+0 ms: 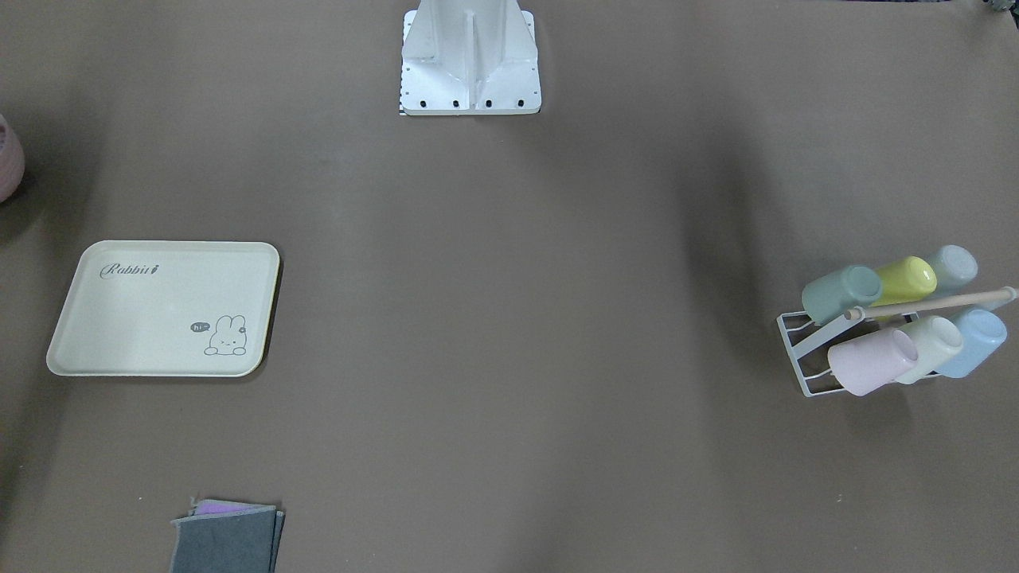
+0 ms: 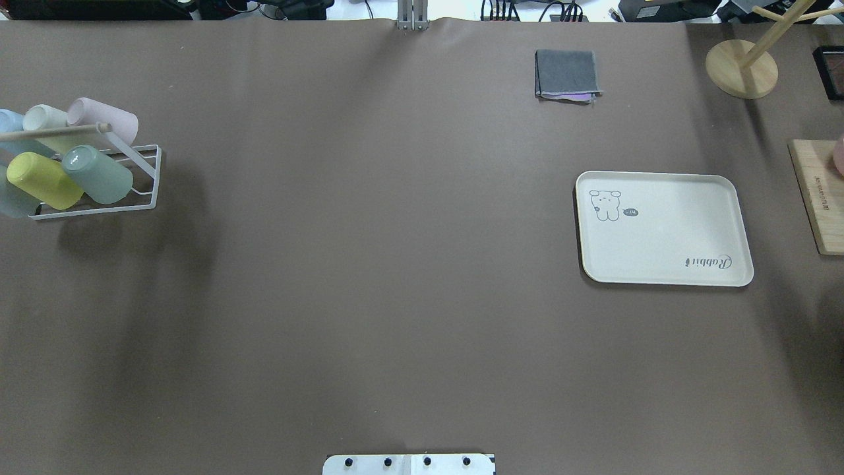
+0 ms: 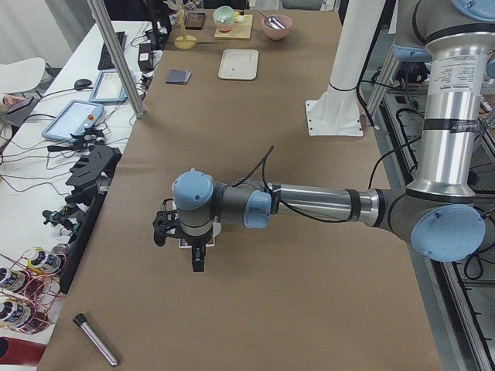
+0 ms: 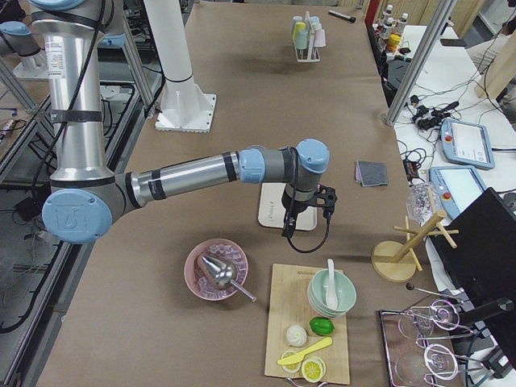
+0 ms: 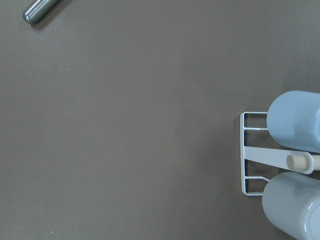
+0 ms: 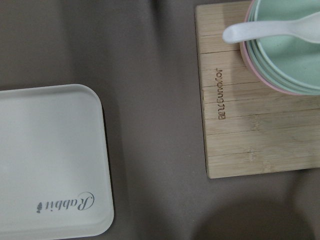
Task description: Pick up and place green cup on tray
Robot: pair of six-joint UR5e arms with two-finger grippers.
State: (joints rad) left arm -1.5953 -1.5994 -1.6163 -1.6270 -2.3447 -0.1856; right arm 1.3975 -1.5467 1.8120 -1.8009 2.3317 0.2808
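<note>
The green cup (image 1: 840,293) is a muted teal tumbler lying tilted on a white wire rack (image 1: 796,350) at the table's left end, next to a yellow-green cup (image 1: 907,280). It also shows in the overhead view (image 2: 99,175). The cream tray (image 1: 159,306) with "Rabbit" script lies bare on the robot's right side, also in the overhead view (image 2: 663,227) and the right wrist view (image 6: 50,160). My left gripper (image 3: 193,259) hangs over the rack; I cannot tell whether it is open. My right gripper (image 4: 294,222) hangs over the tray's edge; I cannot tell its state either.
The rack holds several other pastel cups; two bluish ones (image 5: 295,120) show in the left wrist view. A metal tube (image 5: 40,10) lies beyond the rack. A folded grey cloth (image 2: 567,74), a wooden board (image 6: 250,130) with stacked bowls and a pink bowl (image 4: 216,270) lie around the tray.
</note>
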